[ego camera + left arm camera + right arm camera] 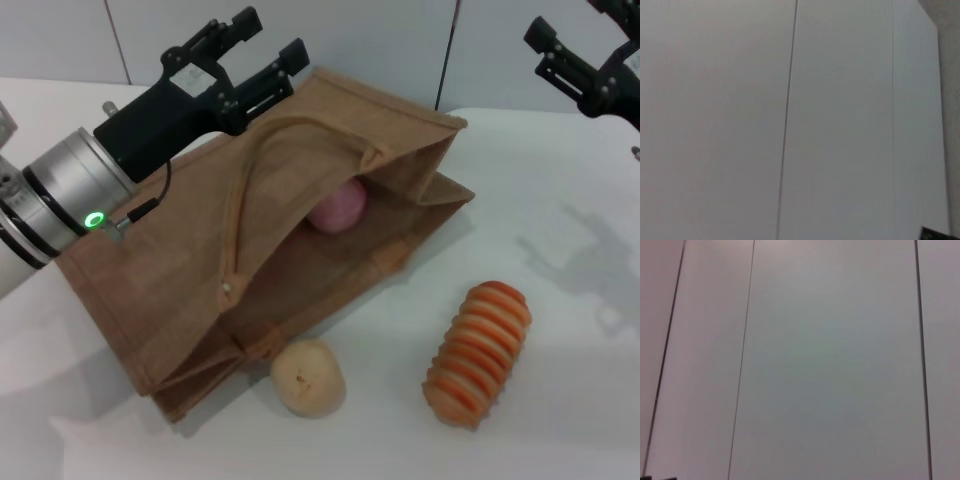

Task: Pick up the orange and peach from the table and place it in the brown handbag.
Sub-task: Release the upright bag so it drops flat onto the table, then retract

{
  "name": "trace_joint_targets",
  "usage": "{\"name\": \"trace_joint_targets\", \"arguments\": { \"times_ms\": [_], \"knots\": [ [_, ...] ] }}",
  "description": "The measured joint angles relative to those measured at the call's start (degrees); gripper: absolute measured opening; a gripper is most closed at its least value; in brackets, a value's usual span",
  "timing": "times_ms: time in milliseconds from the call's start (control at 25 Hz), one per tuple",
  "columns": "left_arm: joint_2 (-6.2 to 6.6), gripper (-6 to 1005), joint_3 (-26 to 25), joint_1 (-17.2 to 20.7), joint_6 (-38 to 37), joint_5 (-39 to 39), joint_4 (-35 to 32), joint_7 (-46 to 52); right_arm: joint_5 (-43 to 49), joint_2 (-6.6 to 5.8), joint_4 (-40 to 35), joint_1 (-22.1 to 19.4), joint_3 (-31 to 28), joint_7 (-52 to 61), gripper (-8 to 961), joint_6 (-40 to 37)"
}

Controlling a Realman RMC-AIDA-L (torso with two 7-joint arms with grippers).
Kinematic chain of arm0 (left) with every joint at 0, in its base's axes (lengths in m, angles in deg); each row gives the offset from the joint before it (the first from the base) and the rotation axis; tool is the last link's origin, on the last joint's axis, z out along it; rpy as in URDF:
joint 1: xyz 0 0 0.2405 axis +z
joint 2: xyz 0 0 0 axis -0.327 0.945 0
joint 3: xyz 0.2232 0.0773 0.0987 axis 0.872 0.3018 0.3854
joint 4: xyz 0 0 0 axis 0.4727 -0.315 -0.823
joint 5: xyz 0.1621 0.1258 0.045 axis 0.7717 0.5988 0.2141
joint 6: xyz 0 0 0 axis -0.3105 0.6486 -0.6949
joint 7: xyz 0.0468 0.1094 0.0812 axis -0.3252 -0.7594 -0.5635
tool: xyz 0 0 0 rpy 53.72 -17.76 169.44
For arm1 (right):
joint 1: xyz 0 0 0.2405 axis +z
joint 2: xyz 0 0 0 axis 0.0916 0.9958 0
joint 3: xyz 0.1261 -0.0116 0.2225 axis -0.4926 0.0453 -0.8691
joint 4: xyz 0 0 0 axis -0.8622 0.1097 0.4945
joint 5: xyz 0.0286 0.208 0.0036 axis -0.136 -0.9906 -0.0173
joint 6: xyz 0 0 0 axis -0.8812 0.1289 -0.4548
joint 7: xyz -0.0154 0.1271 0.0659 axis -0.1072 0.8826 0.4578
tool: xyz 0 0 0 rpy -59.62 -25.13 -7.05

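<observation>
The brown handbag (250, 270) lies on its side on the white bench (570, 300), its mouth gaping toward five o'clock in the head view. One long light-tan handle (245, 180) arches across its upper face. Inside the mouth, resting against the inner wall deep in the bag, sits the peach (338, 208) (most of its pink curve shows; the upper left is hidden by the burlap). The orange is nowhere to be seen in any view.

Just outside the bag, at about six o'clock from its mouth and touching or nearly touching its lower edge, rests a pale beige round fruit (308, 376). Well apart from that, toward four o'clock, a ridged orange-striped loaf (478, 352) lies on the bench.

The left hand (255, 55) hangs above the bag's far edge at about eleven o'clock, its two black fingers spread apart and holding nothing. The right hand (548, 50) is raised at about two o'clock, clear of the bench, fingers likewise parted and empty.

Both wrist views show only a pale panelled wall (790, 120) with thin vertical seams.
</observation>
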Motion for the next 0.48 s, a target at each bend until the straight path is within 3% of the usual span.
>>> {"name": "trace_joint_targets", "arguments": {
  "times_ms": [200,480],
  "knots": [
    [-0.24,783,-3.28,1.74,-1.34,-6.72,6.15,-10.54,0.01,0.01,0.11,-0.01,-1.25,-0.72,878,1.46],
    [-0.5,781,-5.14,4.0,-5.71,-19.26,12.8,-19.68,0.01,0.36,5.41,0.41,-9.0,-11.4,876,3.65]
  ]
}}
